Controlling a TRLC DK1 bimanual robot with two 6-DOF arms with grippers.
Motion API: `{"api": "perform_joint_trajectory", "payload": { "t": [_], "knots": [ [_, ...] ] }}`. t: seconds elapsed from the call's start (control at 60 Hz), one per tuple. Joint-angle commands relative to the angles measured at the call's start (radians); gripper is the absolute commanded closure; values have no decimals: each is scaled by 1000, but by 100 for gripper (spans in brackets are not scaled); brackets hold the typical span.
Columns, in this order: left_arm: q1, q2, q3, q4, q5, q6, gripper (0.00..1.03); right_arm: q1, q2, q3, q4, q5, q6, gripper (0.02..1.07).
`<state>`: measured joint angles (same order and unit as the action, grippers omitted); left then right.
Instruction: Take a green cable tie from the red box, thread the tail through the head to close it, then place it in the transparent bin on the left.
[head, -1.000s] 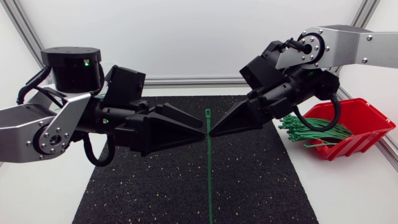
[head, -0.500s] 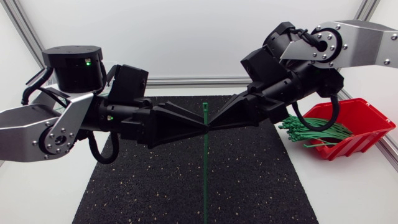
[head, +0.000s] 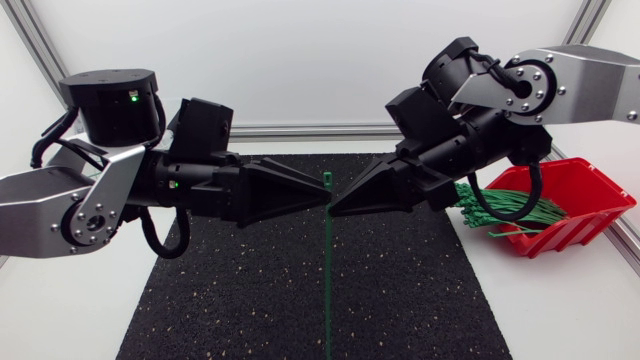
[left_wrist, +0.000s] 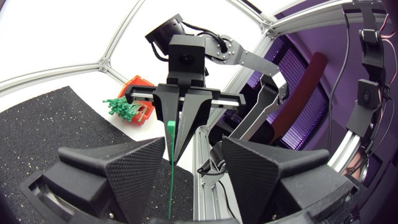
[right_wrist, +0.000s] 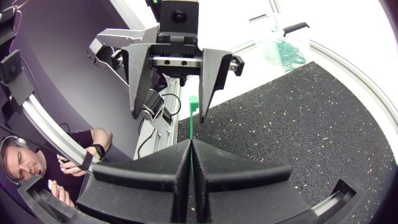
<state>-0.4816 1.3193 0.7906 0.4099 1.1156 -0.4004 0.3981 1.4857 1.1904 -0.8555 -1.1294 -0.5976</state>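
Observation:
A single green cable tie (head: 327, 280) hangs upright over the black mat, its head at the top. My right gripper (head: 335, 210) is shut on the tie just below that head; in the right wrist view its fingers (right_wrist: 190, 144) pinch the strap. My left gripper (head: 322, 199) faces it from the other side, open, fingers on either side of the tie without touching it (left_wrist: 193, 149). The red box (head: 585, 195) at the right holds several more green ties (head: 500, 210). The transparent bin (right_wrist: 280, 40) shows only in the right wrist view, beyond the mat.
The black speckled mat (head: 420, 290) covers the middle of the white table. The red box sits off the mat's right edge, under my right arm. An aluminium frame rail runs along the back of the table.
My left gripper's fingers have narrowed around the tie head. Both grippers have shifted slightly and the tie now hangs a little further left. The right gripper's grip is unchanged.

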Motion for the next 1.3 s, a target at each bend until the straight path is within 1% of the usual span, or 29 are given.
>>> {"api": "perform_joint_trajectory", "payload": {
  "t": [0.0,0.05,0.1,0.35,0.467,0.567,0.7,0.75,0.85,0.967,1.083,1.283],
  "knots": [
    [3,9,12,21,-5,-25,44,-5,-24,-25,16,-3,30,101],
    [0,9,13,21,-5,-25,45,-7,-27,-26,21,-3,33,101],
    [-2,12,13,21,-7,-25,49,-10,-28,-25,24,-6,35,101],
    [-6,20,9,40,-11,-26,49,-13,-22,-29,50,-9,55,101],
    [-9,24,10,53,-25,-28,62,-12,-21,-31,58,-12,61,101],
    [-12,35,7,76,-30,-40,63,-13,-22,-32,59,-12,62,101],
    [-18,44,7,81,-33,-43,63,-15,-24,-34,61,-12,62,101],
    [-18,46,7,86,-33,-44,72,-16,-25,-34,61,-13,62,101],
    [-18,51,7,90,-33,-46,80,-16,-25,-35,62,-13,62,101],
    [-17,52,4,93,-33,-48,82,-16,-28,-37,72,-13,68,101],
    [-17,55,2,96,-33,-48,89,-22,-36,-38,79,-13,74,101],
    [-18,55,1,98,-42,-49,89,-25,-48,-49,96,-15,87,101]
  ]
}}
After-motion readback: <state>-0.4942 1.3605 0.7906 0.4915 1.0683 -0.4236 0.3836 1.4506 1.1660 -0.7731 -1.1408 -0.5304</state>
